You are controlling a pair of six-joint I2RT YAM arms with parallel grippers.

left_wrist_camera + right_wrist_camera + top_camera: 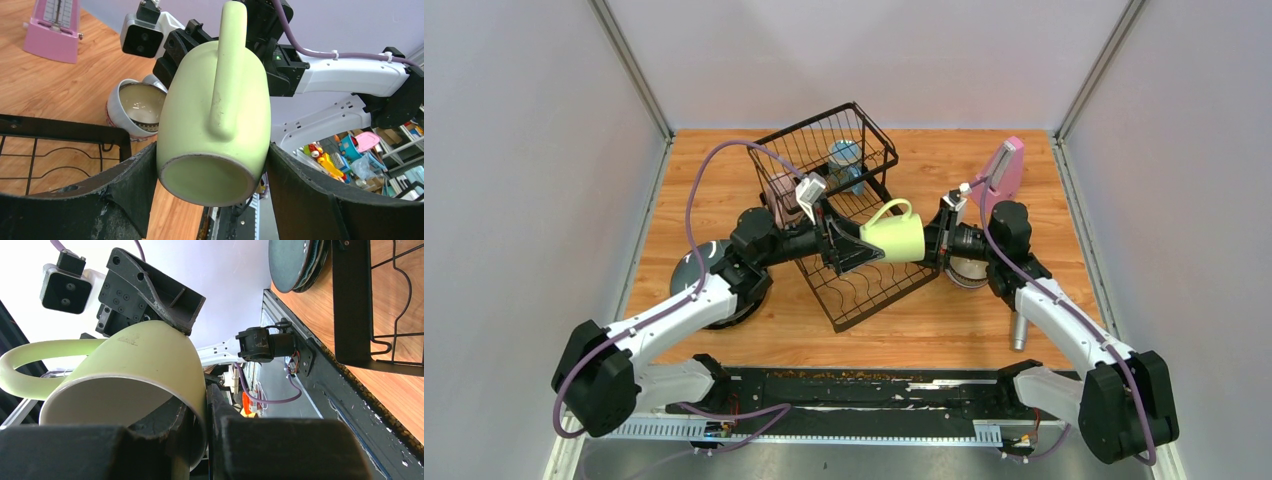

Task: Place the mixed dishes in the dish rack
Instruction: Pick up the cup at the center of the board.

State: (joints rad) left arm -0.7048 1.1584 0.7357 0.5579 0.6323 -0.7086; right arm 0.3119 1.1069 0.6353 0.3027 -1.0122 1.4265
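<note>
No text, brand or number could be read anywhere. The pink metronome [50, 35] carried a scale on its face, its marks too blurred to make out.

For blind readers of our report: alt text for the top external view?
Two arms meet at the edge of a black dish rack, a pale-green mug between them: jaws of the right arm pinch its rim, those of the left arm straddle its base.
</note>
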